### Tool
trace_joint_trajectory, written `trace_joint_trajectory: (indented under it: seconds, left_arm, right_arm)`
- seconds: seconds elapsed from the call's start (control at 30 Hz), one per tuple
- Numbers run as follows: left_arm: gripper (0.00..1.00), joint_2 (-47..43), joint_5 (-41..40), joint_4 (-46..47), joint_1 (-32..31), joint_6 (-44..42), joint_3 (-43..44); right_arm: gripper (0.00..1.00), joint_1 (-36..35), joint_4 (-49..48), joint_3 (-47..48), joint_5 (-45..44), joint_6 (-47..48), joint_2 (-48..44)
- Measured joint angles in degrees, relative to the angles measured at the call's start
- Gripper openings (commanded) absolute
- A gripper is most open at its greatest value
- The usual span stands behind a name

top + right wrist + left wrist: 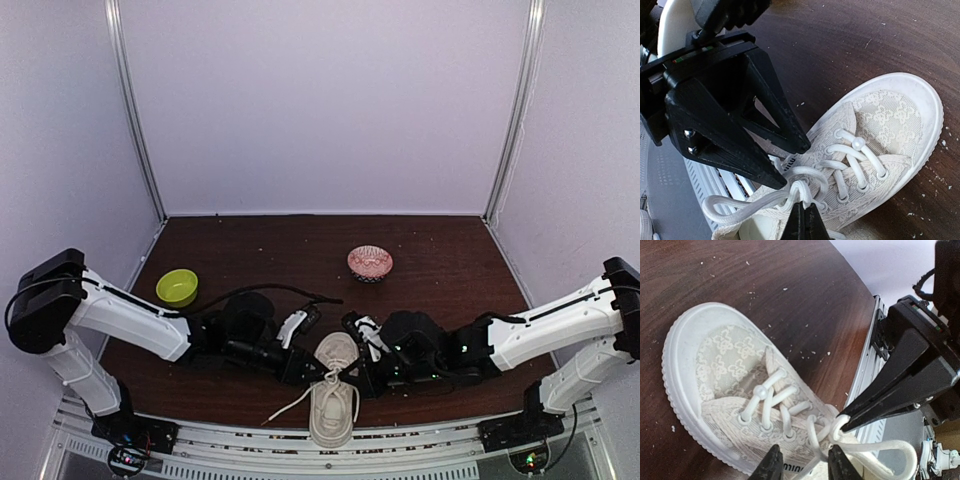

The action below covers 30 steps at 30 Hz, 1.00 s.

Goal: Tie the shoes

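Sneaker (pixel 333 400) — lying at the table's (pixel 280 250) near edge, toe pointing away from that edge; its laces (pixel 812 436) are threaded but unknotted. The right gripper (pixel 803 212) is pinched tight on a lace loop; the left gripper (pixel 805 466) stands parted, a strand running through its gap, gripping nothing. We read this as the knot's beginning — next, we judge, the left must close on that strand.

Dark wooden table (pixel 260 250) carries sneaker (pixel 333 400), green bowl (pixel 177 287), pink bowl (pixel 370 263).
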<state>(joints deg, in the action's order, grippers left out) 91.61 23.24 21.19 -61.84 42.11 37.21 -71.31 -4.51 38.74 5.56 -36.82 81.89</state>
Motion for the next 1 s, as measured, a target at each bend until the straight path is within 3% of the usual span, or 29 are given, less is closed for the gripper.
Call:
trace_joint_trajectory:
  seconds: [0.3,0.53,1.0]
  left_arm:
    - [0.23,2.3,3.0,4.0,0.3,1.3,0.3]
    - [0.00,3.7,5.2,6.4,0.4,2.8,0.7]
    - [0.00,1.3,4.0,6.3,2.1,2.0,0.7]
  right_arm:
    - [0.00,0.0,0.0,-0.1,0.0,0.0,0.1]
    - [0.00,0.0,0.0,-0.1,0.0,0.0,0.1]
    - [0.00,0.1,0.5,1.7,-0.4,0.8,3.0]
